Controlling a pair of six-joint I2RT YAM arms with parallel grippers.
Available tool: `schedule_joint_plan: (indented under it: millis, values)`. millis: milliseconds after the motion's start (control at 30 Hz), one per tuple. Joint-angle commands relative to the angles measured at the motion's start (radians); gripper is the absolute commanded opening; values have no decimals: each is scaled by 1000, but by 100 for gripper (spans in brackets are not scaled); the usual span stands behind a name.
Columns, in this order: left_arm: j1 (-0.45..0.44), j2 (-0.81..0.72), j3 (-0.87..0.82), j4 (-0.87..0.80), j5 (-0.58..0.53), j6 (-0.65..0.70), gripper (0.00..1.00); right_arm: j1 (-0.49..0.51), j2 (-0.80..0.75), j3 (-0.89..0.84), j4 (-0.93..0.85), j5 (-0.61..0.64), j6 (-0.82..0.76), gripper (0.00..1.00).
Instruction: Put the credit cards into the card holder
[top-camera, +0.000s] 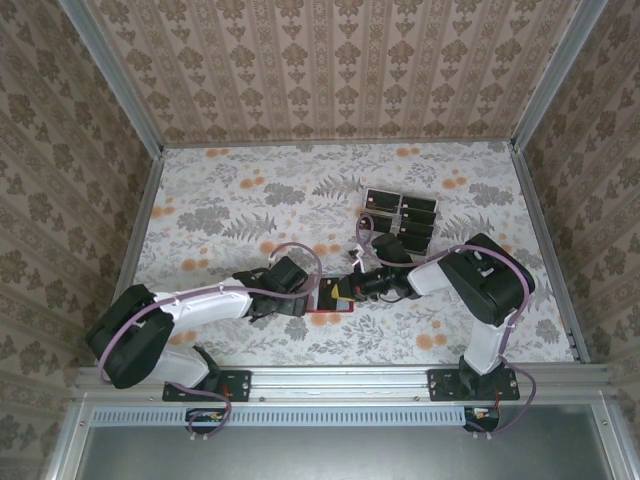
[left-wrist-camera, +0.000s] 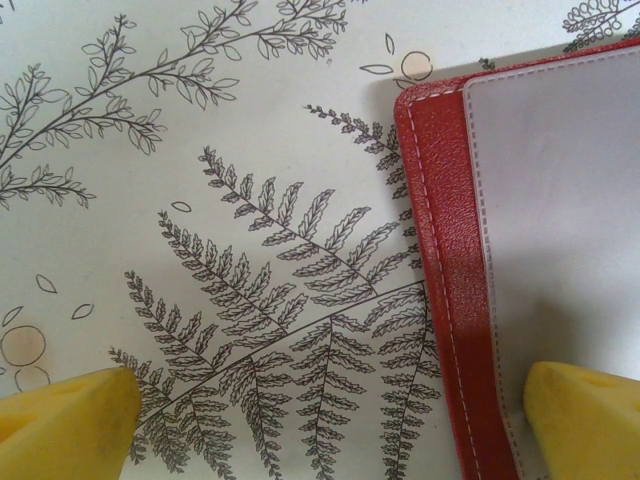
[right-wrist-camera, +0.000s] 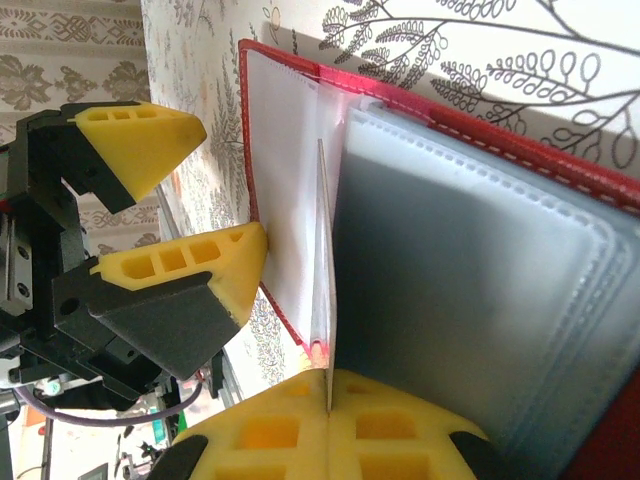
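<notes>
From above, the open red card holder (top-camera: 328, 300) lies on the flowered tabletop (top-camera: 250, 200) between the 2 arms, largely covered by them, so we cannot make out its pockets. The left pincer (top-camera: 310, 292) touches its left edge and the right pincer (top-camera: 347, 288) reaches over its inside. The black credit cards (top-camera: 402, 215) lie in a tight cluster farther back, well apart from the holder; they are too small for us to count.

In the left wrist view the card holder (left-wrist-camera: 450, 250) is cut off at the right edge. The left pincer (left-wrist-camera: 320, 430) stands wide, 1 yellow tip over the tabletop (left-wrist-camera: 200, 100), the other over the holder's pale pocket (left-wrist-camera: 560, 220).

In the right wrist view the right pincer (right-wrist-camera: 328, 430) is pressed closed on a thin leaf (right-wrist-camera: 325, 280) seen edge-on; we cannot tell whether it is a card or a sleeve. Clear sleeves (right-wrist-camera: 470, 280) fan out inside the card holder (right-wrist-camera: 600, 170), their contents a grey blur. The left pincer (right-wrist-camera: 225, 190) gapes beside the holder's pale flap.
</notes>
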Motion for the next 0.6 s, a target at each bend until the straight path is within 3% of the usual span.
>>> schedule_joint_plan:
  millis: [0,567]
  values:
    - [14,29,-12,-56,-35,-4,100,-4,26,21,6,2,3,0]
    - [14,34,-19,-46,-33,-3,100,-17,50,24,2,10,7,0]
